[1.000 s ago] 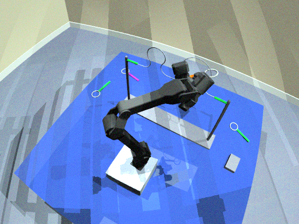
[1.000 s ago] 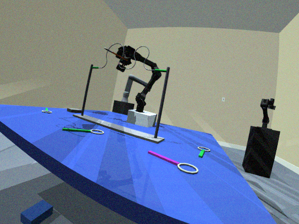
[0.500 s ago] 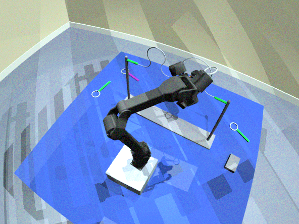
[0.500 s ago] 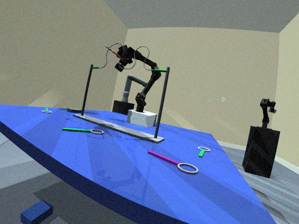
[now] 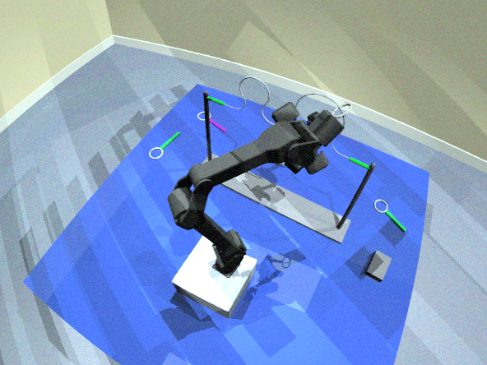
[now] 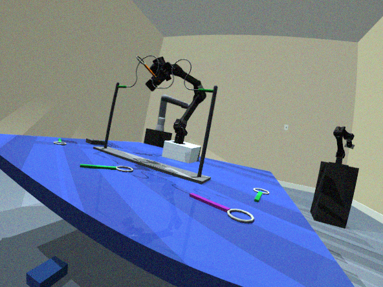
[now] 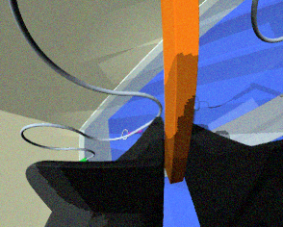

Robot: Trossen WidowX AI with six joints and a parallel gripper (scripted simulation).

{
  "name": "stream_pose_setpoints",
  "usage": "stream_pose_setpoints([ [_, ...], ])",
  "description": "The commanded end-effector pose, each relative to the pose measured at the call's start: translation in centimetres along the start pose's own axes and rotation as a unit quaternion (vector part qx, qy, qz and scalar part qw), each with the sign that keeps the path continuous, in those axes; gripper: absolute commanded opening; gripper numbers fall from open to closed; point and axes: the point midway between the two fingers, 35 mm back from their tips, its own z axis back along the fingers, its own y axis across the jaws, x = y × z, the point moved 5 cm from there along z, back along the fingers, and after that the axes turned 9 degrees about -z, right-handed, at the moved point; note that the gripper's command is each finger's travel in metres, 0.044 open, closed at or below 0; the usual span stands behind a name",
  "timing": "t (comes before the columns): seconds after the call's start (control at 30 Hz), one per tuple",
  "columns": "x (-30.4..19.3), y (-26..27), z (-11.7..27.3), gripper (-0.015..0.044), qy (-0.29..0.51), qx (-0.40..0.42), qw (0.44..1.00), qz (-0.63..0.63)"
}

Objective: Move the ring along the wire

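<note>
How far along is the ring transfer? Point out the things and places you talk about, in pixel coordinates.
Done: the gripper [image 5: 320, 139] [image 6: 154, 77] [image 7: 165, 122] is shut on the orange handle [image 6: 150, 70] [image 7: 181, 72], and the ring [image 5: 348, 113] [image 6: 138, 58] is off both green parts, up by the wire's tall loop.
In hand: carrying it along the wire; whether it touches grey, I can't tell.
Left: reach the other post's green part, let go, back away.

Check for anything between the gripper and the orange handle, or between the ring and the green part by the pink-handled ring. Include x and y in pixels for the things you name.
Nothing separates the gripper [image 5: 316, 124] [image 6: 156, 75] [image 7: 165, 122] from the orange handle [image 6: 150, 70] [image 7: 180, 72]; it's gripped. Looping grey wire [image 5: 254, 77] [image 6: 184, 59] [image 7: 58, 72] lies between the ring [image 5: 345, 104] [image 6: 140, 60] and that green part [image 5: 215, 100] [image 6: 206, 90]; no separate obstacle shows.
</note>
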Motion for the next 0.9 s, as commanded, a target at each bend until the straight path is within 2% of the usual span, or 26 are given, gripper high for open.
stream_pose_setpoints([
  [0.0, -0.15, 0.21, 0.17, -0.0150, -0.007, -0.011, 1.000, 0.023],
  [0.87, -0.24, -0.11, 0.05, -0.0150, -0.035, -0.081, 0.988, 0.126],
])
